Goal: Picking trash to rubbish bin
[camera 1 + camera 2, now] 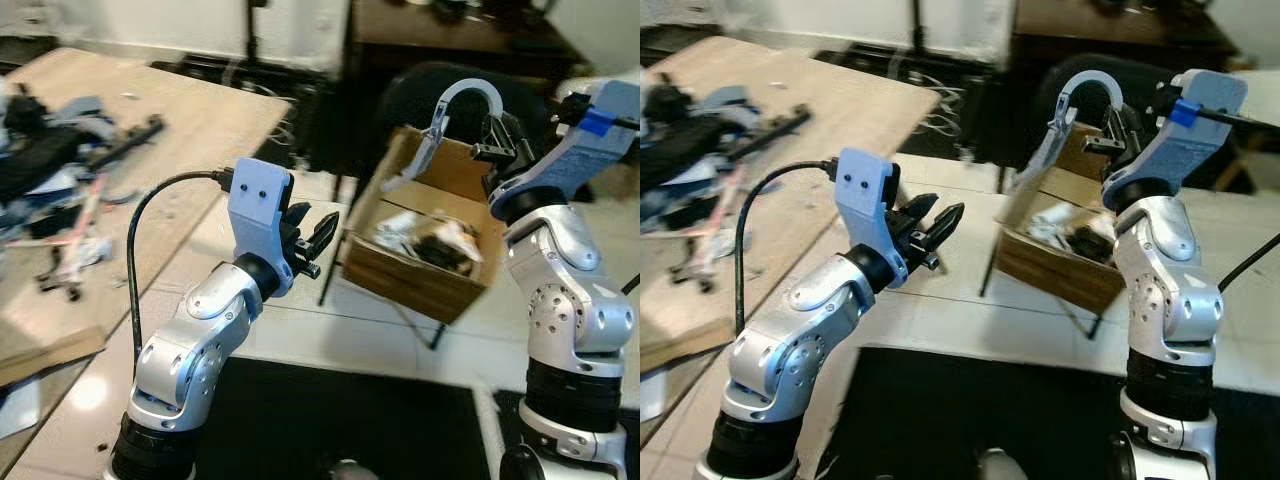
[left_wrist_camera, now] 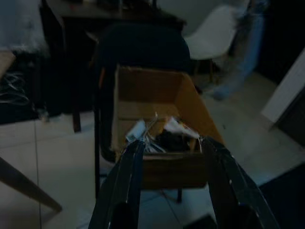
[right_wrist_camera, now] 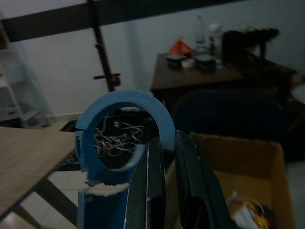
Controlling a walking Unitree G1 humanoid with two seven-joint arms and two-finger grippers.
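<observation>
My right gripper (image 1: 497,132) is raised above the cardboard box (image 1: 400,265) and is shut on a broken blue plastic part with a ring-shaped end, whose flat arm points down toward the box's near left corner. In the right wrist view the ring-shaped end (image 3: 121,110) curls over the pinched fingers (image 3: 155,162). The box sits on a dark chair and holds crumpled paper and other trash (image 1: 430,240). My left gripper (image 1: 310,235) is open at mid-height, left of the box, holding nothing. Through its fingers (image 2: 128,167) the box (image 2: 190,109) shows straight ahead.
A wooden table (image 1: 200,130) stands at the left, with a heap of cables, tools and scraps (image 1: 50,170) on its far left side. A dark desk (image 3: 214,71) stands behind the chair. White tiled floor (image 1: 330,320) lies between table and box.
</observation>
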